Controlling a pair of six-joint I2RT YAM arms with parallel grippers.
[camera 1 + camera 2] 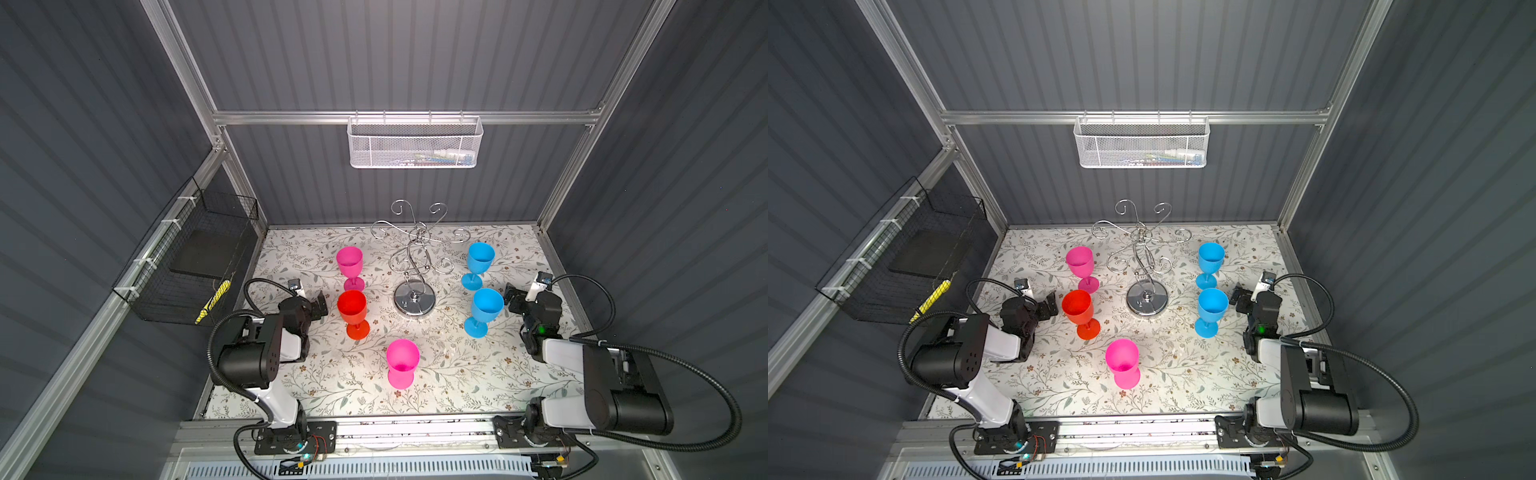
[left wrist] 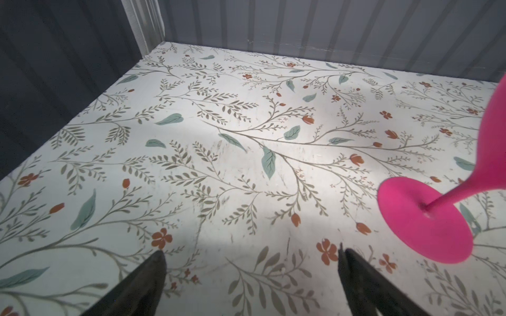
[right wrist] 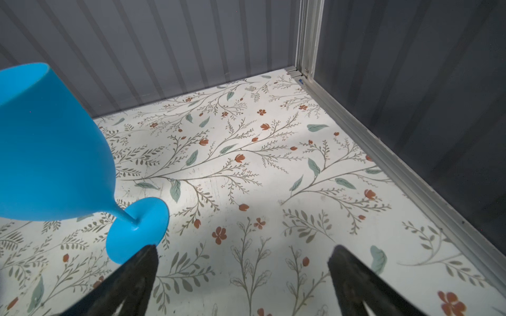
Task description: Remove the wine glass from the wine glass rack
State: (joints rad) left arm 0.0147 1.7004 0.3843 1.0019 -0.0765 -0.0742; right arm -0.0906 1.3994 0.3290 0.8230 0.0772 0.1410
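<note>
Left gripper (image 1: 321,305) hangs low over the tabletop with its black jaws spread wide and nothing between them, the fingertips (image 2: 156,262) framing only bare floral print in the left wrist view; the right gripper (image 1: 510,296) is likewise wide apart and holds nothing. Just beside the left gripper stands the red glass (image 1: 353,311), and ahead of it the far pink glass (image 1: 350,264), whose round foot (image 2: 424,219) shows in the left wrist view. Beside the right gripper are the near blue glass (image 1: 485,309) and the far blue glass (image 1: 480,258); a near pink glass (image 1: 402,362) stands toward the front. All five are opaque plastic goblets, upright on their own feet, apart from the wine glass rack (image 1: 414,300), which sits centre-back between the two rows: shiny chrome wire, scroll-ended arms curling off a twisted stem, on a round mirror-like base. The table (image 1: 457,376) is white with grey-green leaves and small rust flowers. Dark grey ribbed walls in an aluminium frame enclose it; a white mesh basket (image 1: 414,143) hangs on the back rail and a black wire basket (image 1: 187,257) on the left wall.
</note>
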